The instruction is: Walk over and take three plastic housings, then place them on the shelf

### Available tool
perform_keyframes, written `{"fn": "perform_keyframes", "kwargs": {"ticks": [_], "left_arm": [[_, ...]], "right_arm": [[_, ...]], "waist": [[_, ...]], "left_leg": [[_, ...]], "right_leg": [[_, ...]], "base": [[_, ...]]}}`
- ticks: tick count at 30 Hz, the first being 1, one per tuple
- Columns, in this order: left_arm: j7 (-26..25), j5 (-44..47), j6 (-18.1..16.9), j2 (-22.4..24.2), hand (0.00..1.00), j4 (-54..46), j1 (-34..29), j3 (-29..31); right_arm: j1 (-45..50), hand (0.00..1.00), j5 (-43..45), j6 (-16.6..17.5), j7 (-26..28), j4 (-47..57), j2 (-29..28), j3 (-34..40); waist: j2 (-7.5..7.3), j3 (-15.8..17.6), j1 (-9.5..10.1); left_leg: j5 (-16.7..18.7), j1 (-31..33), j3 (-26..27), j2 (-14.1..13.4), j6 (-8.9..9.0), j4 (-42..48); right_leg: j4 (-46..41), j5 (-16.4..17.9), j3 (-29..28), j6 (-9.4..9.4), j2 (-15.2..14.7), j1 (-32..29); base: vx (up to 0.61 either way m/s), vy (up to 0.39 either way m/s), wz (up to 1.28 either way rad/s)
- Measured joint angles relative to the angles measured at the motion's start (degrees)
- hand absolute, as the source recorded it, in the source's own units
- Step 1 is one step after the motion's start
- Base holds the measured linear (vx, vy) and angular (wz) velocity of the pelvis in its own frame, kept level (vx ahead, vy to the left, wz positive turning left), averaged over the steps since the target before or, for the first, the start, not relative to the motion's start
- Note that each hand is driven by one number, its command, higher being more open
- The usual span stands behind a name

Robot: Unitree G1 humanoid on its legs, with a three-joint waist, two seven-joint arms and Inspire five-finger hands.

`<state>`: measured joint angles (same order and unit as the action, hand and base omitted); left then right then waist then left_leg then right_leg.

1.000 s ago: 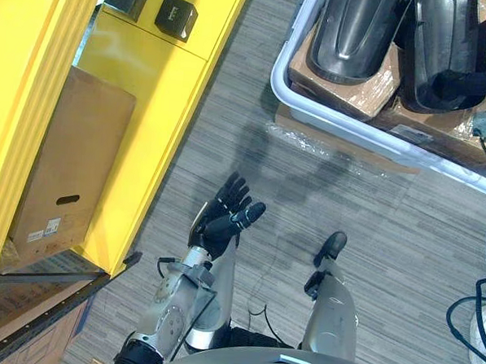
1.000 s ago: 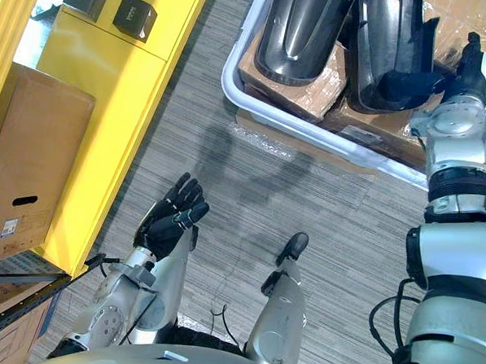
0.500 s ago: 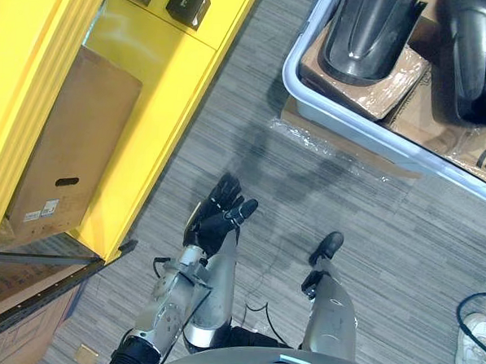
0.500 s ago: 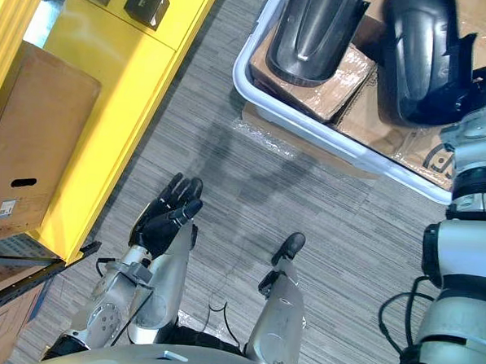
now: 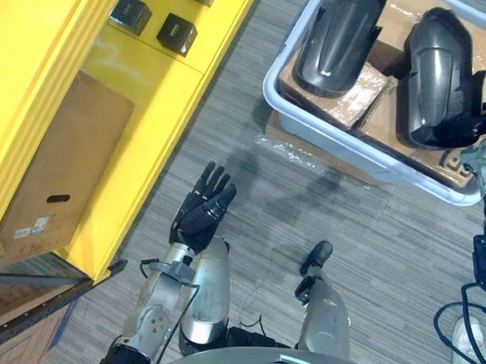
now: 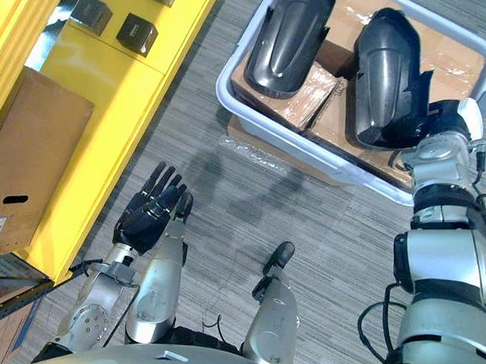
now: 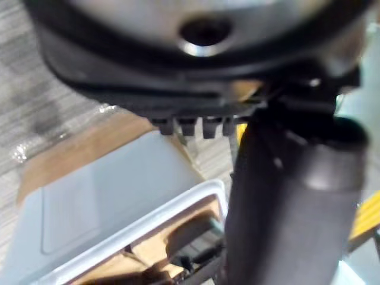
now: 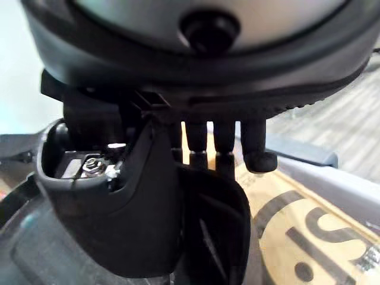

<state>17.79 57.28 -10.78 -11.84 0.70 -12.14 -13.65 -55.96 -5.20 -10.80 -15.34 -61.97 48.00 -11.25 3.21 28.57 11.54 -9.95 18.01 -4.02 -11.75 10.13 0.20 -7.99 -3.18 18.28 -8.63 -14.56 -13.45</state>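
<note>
Two plastic housings [image 6: 290,38] lie in the white bin [image 6: 302,146], with their long axes running from its near wall to its far wall. The right hand [image 6: 443,127] is at the near end of the right housing [image 6: 387,75]; it has a grip on the housing's edge. The left hand [image 5: 202,212], spread open, hangs well apart from the bin.

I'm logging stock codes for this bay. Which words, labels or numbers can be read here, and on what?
White label on the cardboard box in the yellow shelf: too small to read.
Print on the small black boxes on that shelf: too small to read.
Large dark letters on the cardboard in the grey bin: cut off, no whole word can be read.
</note>
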Motion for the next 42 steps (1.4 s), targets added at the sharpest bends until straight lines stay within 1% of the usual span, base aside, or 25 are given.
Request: {"fn": "perform_keyframes", "kwargs": {"ticks": [1,3,5,7,9,11,12,13,14,15,16,17,18,20,22,24,25,26,27,30,31,33,36,38,42], "left_arm": [[0.0,-0.1,0.0,0.1,1.00,-0.9,-0.4,0.1],[-0.7,-4.6,0.0,0.0,1.00,-3.7,-1.2,0.6],[-2.9,-10.1,-0.1,-0.2,1.00,-7.5,-1.4,1.4],[-4.6,-12.2,-0.2,-0.5,1.00,-9.7,-0.8,2.8],[-6.8,-13.0,-0.1,-0.6,1.00,-10.2,1.2,5.1],[-7.6,-13.1,0.3,-0.7,1.00,-10.2,2.6,6.8],[-8.1,-13.1,1.9,-0.6,1.00,-10.3,3.1,7.5],[-8.3,-13.1,2.7,-0.5,1.00,-10.4,3.7,7.7],[-8.9,-13.1,4.6,-0.3,1.00,-11.2,4.2,7.8],[-9.1,-13.2,5.5,-0.3,1.00,-11.8,4.3,7.7],[-9.2,-13.3,7.7,0.2,1.00,-12.4,5.0,7.4],[-9.3,-13.3,10.1,0.8,1.00,-12.6,5.9,6.8],[-9.3,-13.3,10.6,0.9,1.00,-12.6,6.0,6.7],[-10.5,-12.2,15.4,2.0,1.00,-12.1,7.6,5.1],[-11.7,-11.5,17.7,2.5,1.00,-10.9,9.1,3.1],[-13.3,-7.2,19.9,3.0,1.00,-6.4,12.4,1.9],[-13.8,-6.2,20.0,3.1,1.00,-4.7,13.3,1.8],[-14.4,-4.3,20.1,3.5,1.00,-1.2,15.6,1.3],[-14.8,-3.5,20.1,3.6,1.00,1.1,17.1,0.7],[-16.9,-3.3,19.8,3.9,1.00,5.8,21.0,-1.5],[-17.5,-3.2,19.7,4.1,1.00,6.4,21.6,-1.8],[-19.5,-1.4,19.6,5.2,1.00,8.0,23.2,-3.0],[-21.3,0.8,19.6,5.6,1.00,9.1,24.1,-3.7],[-22.2,1.2,19.5,5.7,1.00,10.8,24.1,-3.7],[-23.7,1.9,19.4,5.6,1.00,14.0,24.1,-3.6]], "right_arm": [[1.1,0.00,-0.1,0.2,-2.2,3.3,0.0,0.7],[3.1,0.00,-1.4,1.3,-5.9,7.8,0.0,2.8],[6.0,0.00,-3.3,2.3,-9.7,13.4,0.0,6.0],[8.2,0.00,-4.9,3.8,-12.2,18.2,-0.1,8.1],[11.9,0.00,-7.3,6.0,-15.3,24.2,-2.0,12.0],[15.0,0.00,-8.2,7.3,-16.7,28.0,-5.0,14.1],[18.2,0.00,-10.1,8.7,-17.4,30.5,-7.2,15.4],[19.6,0.00,-10.5,9.3,-17.6,31.6,-7.9,15.8],[22.0,0.00,-12.6,10.4,-17.6,33.3,-9.3,16.3],[22.9,0.00,-13.2,10.9,-17.6,34.2,-9.9,16.4],[24.4,0.00,-15.0,12.0,-17.6,36.0,-10.4,16.4],[26.0,0.00,-17.1,14.0,-17.6,37.9,-11.0,16.4],[26.1,0.00,-17.2,14.5,-17.6,38.2,-11.2,16.4],[27.2,0.00,-19.5,17.1,-17.9,40.5,-13.2,16.4],[28.3,0.00,-22.2,17.9,-18.1,41.8,-14.6,16.2],[28.8,0.00,-23.8,18.9,-18.1,42.4,-17.1,16.2],[28.8,0.00,-23.8,19.1,-18.1,42.8,-17.9,16.1],[29.0,0.00,-23.8,19.3,-18.3,44.3,-19.1,15.9],[29.4,0.00,-23.8,19.4,-18.9,45.6,-19.5,15.4],[30.3,0.00,-23.8,21.3,-19.4,48.9,-20.5,12.0],[30.4,0.00,-23.8,21.7,-19.4,49.2,-21.1,11.5],[30.8,0.00,-23.8,22.3,-19.4,49.4,-23.2,9.0],[31.3,0.00,-24.0,22.4,-19.1,49.4,-24.9,7.1],[32.4,0.00,-26.0,22.4,-19.1,49.3,-26.1,6.5],[32.9,0.00,-28.3,23.4,-19.1,49.2,-26.3,5.0]], "waist": [[-0.07,0.0,-0.80],[-0.57,0.1,-1.32],[-1.37,-0.1,-1.98],[-2.35,-0.6,-2.54],[-3.75,-2.3,-3.24],[-5.00,-4.5,-3.90],[-5.69,-6.1,-3.98],[-5.87,-7.1,-4.04],[-6.27,-9.1,-4.11],[-6.41,-9.8,-4.24],[-6.23,-10.8,-4.39],[-5.90,-12.3,-5.02],[-5.83,-12.6,-5.23],[-5.28,-14.5,-6.10],[-5.03,-15.9,-6.95],[-4.83,-17.0,-8.00],[-4.81,-17.5,-8.49],[-4.71,-18.2,-9.01],[-4.68,-18.7,-9.10],[-4.91,-19.2,-10.33],[-4.95,-19.2,-10.48],[-5.32,-20.3,-10.56],[-5.78,-20.8,-10.57],[-6.17,-21.3,-10.55],[-6.40,-21.5,-10.47]], "left_leg": [[-0.5,-1.7,0.4,-0.1,-0.29,-1.6],[-0.9,-4.5,1.4,-0.1,-0.39,-3.5],[-0.9,-7.1,2.3,0.0,-0.41,-4.4],[-0.9,-8.7,2.7,0.0,-0.42,-4.7],[-0.6,-10.3,3.4,0.0,-0.43,-4.9],[0.1,-11.2,3.9,0.0,-0.66,-4.9],[0.4,-12.8,4.2,0.1,-0.06,-4.9],[0.5,-13.1,4.4,0.0,0.15,-5.0],[0.8,-13.6,4.9,0.1,0.33,-5.0],[0.8,-13.9,5.1,0.1,0.41,-5.0],[1.0,-14.5,5.3,0.1,0.58,-5.0],[1.0,-14.8,5.5,0.1,0.64,-5.1],[1.0,-14.9,5.5,0.1,0.64,-5.1],[1.0,-15.6,6.2,0.1,0.66,-5.2],[1.0,-16.1,6.5,0.1,0.67,-5.2],[1.0,-16.9,7.0,0.0,0.69,-5.3],[1.0,-16.9,7.1,0.0,0.69,-5.3],[1.1,-16.9,7.6,0.0,0.76,-5.3],[1.2,-16.9,8.0,0.0,0.74,-5.3],[1.2,-18.0,9.0,0.0,0.68,-5.3],[1.3,-18.3,9.1,-0.1,0.68,-5.3],[1.4,-18.6,9.7,-0.2,0.70,-5.3],[1.4,-18.9,9.8,-0.2,0.71,-5.3],[1.4,-19.2,9.8,-0.2,0.73,-5.3],[1.5,-19.4,9.8,-0.2,0.75,-5.3]], "right_leg": [[0.0,0.1,-0.2,-0.18,0.0,0.7],[0.0,0.2,-1.0,-0.32,0.0,1.9],[0.1,0.5,-1.3,-0.66,-0.3,3.8],[0.2,0.7,-1.4,-0.92,-0.3,5.0],[1.1,0.7,-1.5,-1.02,-0.3,6.7],[1.9,0.8,-1.6,-1.15,-0.3,7.8],[2.3,0.7,-1.5,-1.22,-0.3,9.3],[2.4,0.7,-1.4,-1.22,-0.3,9.7],[3.0,0.7,-1.3,-1.23,-0.4,10.2],[3.4,0.6,-1.3,-1.33,-0.4,10.6],[3.8,0.6,-1.3,-1.37,-0.4,11.3],[4.4,0.5,-1.1,-1.56,-0.4,11.9],[4.4,0.5,-1.1,-1.58,-0.4,12.0],[5.2,0.2,-1.1,-2.01,-0.3,12.6],[5.2,0.1,-1.3,-2.06,-0.4,12.9],[5.7,-0.1,-1.6,-2.24,-0.4,13.6],[6.1,-0.4,-1.7,-2.36,-0.3,13.6],[7.3,-1.1,-2.1,-2.35,-0.1,13.8],[8.4,-1.8,-2.4,-2.34,0.0,14.0],[10.5,-3.3,-3.0,-2.21,0.2,15.4],[10.6,-3.4,-3.1,-2.15,0.3,15.6],[11.2,-3.7,-3.6,-2.09,0.4,15.8],[11.2,-3.8,-3.8,-2.05,0.4,15.9],[11.2,-3.8,-3.7,-2.05,0.4,16.3],[11.3,-3.7,-3.7,-2.07,0.4,16.6]], "base": [[-0.02,-0.034,-0.12],[-0.01,-0.020,-0.15],[0.02,-0.008,-0.09],[0.04,-0.006,-0.06],[0.06,-0.009,-0.08],[0.08,-0.013,-0.07],[0.09,-0.013,-0.06],[0.08,-0.009,-0.10],[0.07,-0.007,-0.07],[0.05,-0.008,-0.09],[0.00,0.000,0.00],[0.00,0.000,0.00],[-0.01,-0.011,-0.03],[-0.02,-0.008,-0.10],[-0.03,-0.006,-0.08],[-0.04,-0.005,-0.09],[-0.05,-0.003,-0.13],[-0.04,0.001,-0.18],[-0.04,0.001,-0.23],[-0.02,-0.001,-0.16],[-0.01,-0.002,-0.11],[0.00,-0.002,-0.12],[0.00,0.000,-0.01],[0.00,0.000,0.00],[-0.02,0.003,0.00]]}}
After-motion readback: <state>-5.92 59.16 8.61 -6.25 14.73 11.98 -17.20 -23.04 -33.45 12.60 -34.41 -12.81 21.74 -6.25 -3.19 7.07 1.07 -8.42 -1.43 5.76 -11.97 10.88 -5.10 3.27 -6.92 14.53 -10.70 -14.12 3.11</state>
